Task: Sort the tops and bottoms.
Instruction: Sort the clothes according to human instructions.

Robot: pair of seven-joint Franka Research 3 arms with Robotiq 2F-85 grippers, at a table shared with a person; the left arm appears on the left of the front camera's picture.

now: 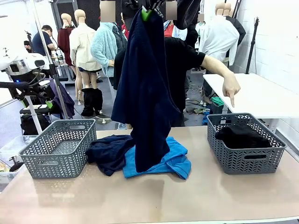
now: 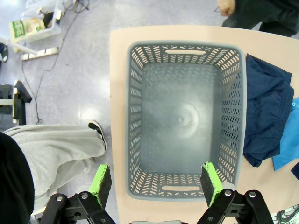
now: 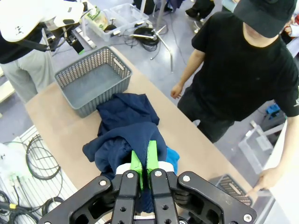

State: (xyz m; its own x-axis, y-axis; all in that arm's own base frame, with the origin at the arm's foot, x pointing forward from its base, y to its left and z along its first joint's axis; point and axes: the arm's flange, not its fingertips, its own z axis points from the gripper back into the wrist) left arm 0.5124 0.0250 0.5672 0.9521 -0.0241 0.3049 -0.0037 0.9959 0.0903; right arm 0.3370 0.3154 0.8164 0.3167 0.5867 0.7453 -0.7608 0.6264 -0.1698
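While hand (image 1: 231,87) points to R basket (image 1: 245,161) | R jaws clamp navy garment (image 1: 145,93) | L jaws apart

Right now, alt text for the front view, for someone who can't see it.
A navy garment hangs over the table, pinched at its top by the right claw. Below lie a blue garment and a navy heap between a grey left basket and a right basket holding black clothing, which a person's hand points at.

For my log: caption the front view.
Right tool holds navy garment high; person's hand points at right basket.
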